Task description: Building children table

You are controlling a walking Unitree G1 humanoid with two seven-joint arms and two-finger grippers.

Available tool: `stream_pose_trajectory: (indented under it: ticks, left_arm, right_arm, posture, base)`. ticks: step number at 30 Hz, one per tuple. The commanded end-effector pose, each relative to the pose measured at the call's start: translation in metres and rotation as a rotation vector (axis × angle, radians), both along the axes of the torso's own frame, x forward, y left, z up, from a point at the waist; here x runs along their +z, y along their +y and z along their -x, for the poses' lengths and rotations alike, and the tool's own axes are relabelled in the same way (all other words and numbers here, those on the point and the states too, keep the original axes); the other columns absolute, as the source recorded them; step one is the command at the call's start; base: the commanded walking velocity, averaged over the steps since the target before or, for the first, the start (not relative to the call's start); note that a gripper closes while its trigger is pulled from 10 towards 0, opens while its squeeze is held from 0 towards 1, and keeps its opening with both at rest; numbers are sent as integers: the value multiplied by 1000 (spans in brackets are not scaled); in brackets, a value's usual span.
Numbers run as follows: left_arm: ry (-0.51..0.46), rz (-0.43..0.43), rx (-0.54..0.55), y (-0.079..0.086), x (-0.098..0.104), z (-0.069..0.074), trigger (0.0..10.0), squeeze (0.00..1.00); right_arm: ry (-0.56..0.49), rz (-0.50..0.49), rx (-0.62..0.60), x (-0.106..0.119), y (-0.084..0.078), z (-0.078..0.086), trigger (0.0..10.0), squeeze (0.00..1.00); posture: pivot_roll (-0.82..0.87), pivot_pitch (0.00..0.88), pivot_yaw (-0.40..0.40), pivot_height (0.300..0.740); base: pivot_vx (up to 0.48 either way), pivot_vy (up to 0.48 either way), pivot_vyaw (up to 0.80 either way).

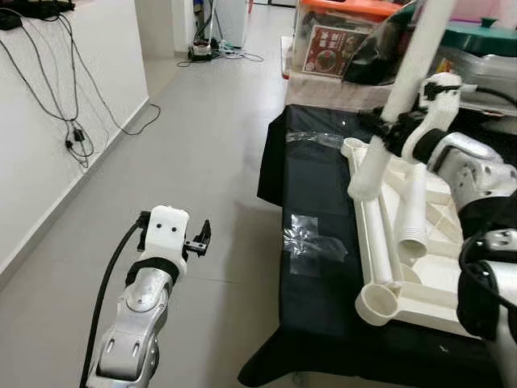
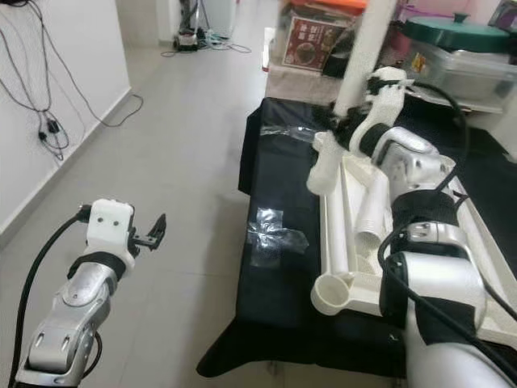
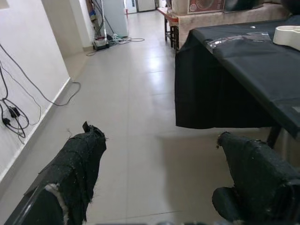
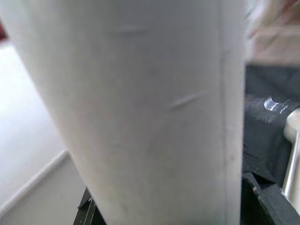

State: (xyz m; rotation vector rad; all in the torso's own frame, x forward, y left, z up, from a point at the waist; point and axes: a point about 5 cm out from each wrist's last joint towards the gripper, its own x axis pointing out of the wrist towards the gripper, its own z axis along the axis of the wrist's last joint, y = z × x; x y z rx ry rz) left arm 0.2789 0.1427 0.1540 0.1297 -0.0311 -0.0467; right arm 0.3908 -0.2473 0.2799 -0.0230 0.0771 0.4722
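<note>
One white leg (image 1: pixel 408 85) gripped by right hand (image 1: pixel 393 129); left hand (image 3: pixel 159 187) released.

White plastic tabletop (image 1: pixel 436 267) upside down on black cloth, white leg (image 1: pixel 404 97) tilted in the air above it, 2nd leg (image 1: pixel 414 212) lying inside

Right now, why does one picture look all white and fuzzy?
Right wrist view: the white table leg sits so close to the camera that it blurs. Eye views: sharp, with the right gripper around that leg, and glare on the clear tape. Left wrist view: unevenly lit floor.
</note>
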Motion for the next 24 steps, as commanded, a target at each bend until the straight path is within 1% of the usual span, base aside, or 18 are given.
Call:
stream_pose_trajectory:
  ticks: [1, 2, 4, 5, 7, 8, 9, 10, 12, 13, 14, 15, 17, 20, 22, 23, 24]
  left_arm:
    - [1, -4, -6, -4, -2, 0, 10000, 0]
    - [1, -4, -6, -4, -2, 0, 10000, 0]
    - [0, -4, -6, -4, -2, -1, 10000, 0]
    - [0, -4, -6, -4, -2, -1, 10000, 0]
    - [-2, -4, -7, -4, -2, -1, 10000, 0]
    - [-2, -4, -7, -4, -2, -1, 10000, 0]
    - [-2, -5, -6, -4, -2, -1, 10000, 0]
    - [-2, -4, -6, -3, -2, -1, 10000, 0]
    - [-2, -4, -5, -3, -2, -1, 10000, 0]
    - [-3, -4, -5, -3, -2, -2, 10000, 0]
    - [-3, -4, -5, -3, -2, -2, 10000, 0]
    - [-3, -3, -4, -3, -2, -2, 10000, 0]
    - [-4, -3, -3, -2, -2, -2, 10000, 0]
    - [-3, -4, -2, -2, -2, -2, 10000, 0]
    - [-2, -5, -1, -2, -2, -1, 10000, 0]
    - [-2, -5, -1, -2, -2, -1, 10000, 0]
    - [-1, -5, -1, -2, -3, -1, 10000, 0]
  right_arm:
    - [55, 61, 31, -10, -3, 4, 10000, 0]
    - [55, 61, 31, -10, -3, 4, 10000, 0]
    - [104, 114, 44, -22, -7, 7, 10000, 0]
    - [104, 114, 44, -22, -7, 7, 10000, 0]
    - [155, 132, 75, -30, -7, 10, 10000, 0]
    - [155, 132, 75, -30, -7, 10, 10000, 0]
    - [185, 138, 118, -33, -5, 13, 10000, 0]
    - [209, 171, 154, -36, -5, 16, 10000, 0]
    - [230, 293, 173, -43, -11, 20, 10000, 0]
    - [236, 341, 171, -45, -14, 22, 10000, 0]
    - [236, 341, 171, -45, -14, 22, 10000, 0]
    - [238, 374, 171, -46, -16, 23, 10000, 0]
    - [240, 390, 173, -46, -18, 23, 10000, 0]
    - [238, 388, 188, -44, -17, 24, 10000, 0]
    - [238, 417, 222, -43, -16, 25, 10000, 0]
    - [238, 417, 222, -43, -16, 25, 10000, 0]
    - [230, 444, 211, -43, -17, 24, 10000, 0]
  posture:
    - [38, 0, -91, 740]
    - [38, 0, -91, 740]
    - [37, 0, -92, 740]
    - [37, 0, -92, 740]
    - [39, 0, -91, 740]
    - [39, 0, -91, 740]
    - [40, 0, -90, 740]
    - [40, 0, -90, 740]
    - [37, 0, -94, 740]
    - [37, 0, -94, 740]
    - [37, 0, -94, 740]
    - [37, 0, -94, 740]
    - [38, 0, -95, 740]
    - [38, 0, -95, 740]
    - [38, 0, -95, 740]
    - [38, 0, -95, 740]
    - [38, 0, -95, 740]
  base:
    - [0, 0, 0]
    - [0, 0, 0]
    - [0, 0, 0]
    - [0, 0, 0]
    - [0, 0, 0]
    - [0, 0, 0]
    - [0, 0, 0]
    - [0, 0, 0]
    - [0, 0, 0]
    - [0, 0, 0]
    - [0, 0, 0]
    - [0, 0, 0]
    - [0, 0, 0]
    - [0, 0, 0]
    - [0, 0, 0]
    - [0, 0, 0]
    - [0, 0, 0]
